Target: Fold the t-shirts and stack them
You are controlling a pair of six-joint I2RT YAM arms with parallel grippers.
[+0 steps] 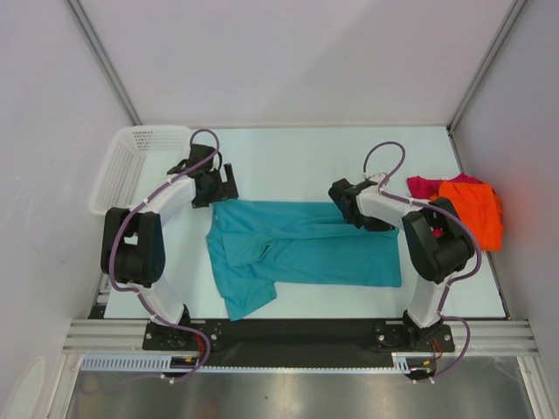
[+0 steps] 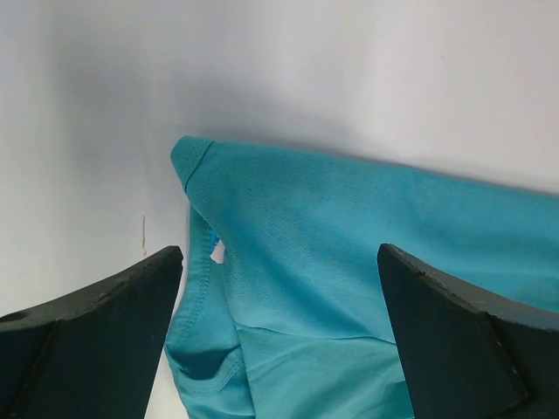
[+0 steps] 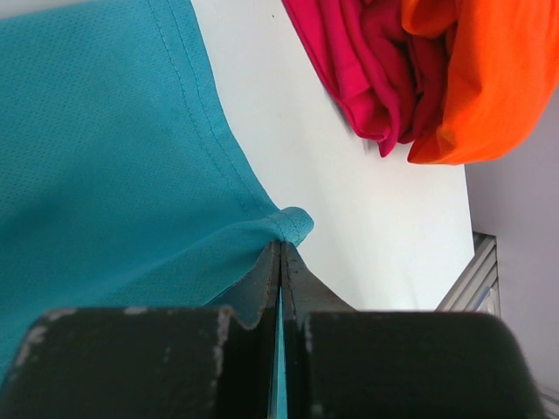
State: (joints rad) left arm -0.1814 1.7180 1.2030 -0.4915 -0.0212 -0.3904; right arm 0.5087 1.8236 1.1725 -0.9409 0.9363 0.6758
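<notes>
Three shirts, top view: you have the teal-blue t-shirt (image 1: 306,249) spread across the middle of the table (image 1: 288,157), rumpled and doubled over at its left end. The orange t-shirt (image 1: 476,209) and the magenta t-shirt (image 1: 426,185) lie bunched and touching at the right edge.
Basket, top view: the white mesh basket (image 1: 131,161) sits at the far left corner, well apart from all the shirts.
Arms, top view: your left gripper (image 1: 217,185) is at the far left corner of the teal-blue t-shirt. Your right gripper (image 1: 342,202) is at its far right corner.
Left gripper, left wrist view: the fingers (image 2: 105,332) are spread wide with nothing clamped between them. The teal-blue t-shirt (image 2: 349,227) lies beneath, one stitched corner pointing onto bare table (image 2: 87,131).
Right gripper, right wrist view: the right gripper (image 3: 280,262) is pinched tight on a corner of the teal-blue t-shirt (image 3: 105,157), and you can see a thin strip of teal cloth between the jaws.
Other shirts, right wrist view: the magenta t-shirt (image 3: 367,70) and the orange t-shirt (image 3: 489,70) are folded against each other, apart from the teal cloth.
</notes>
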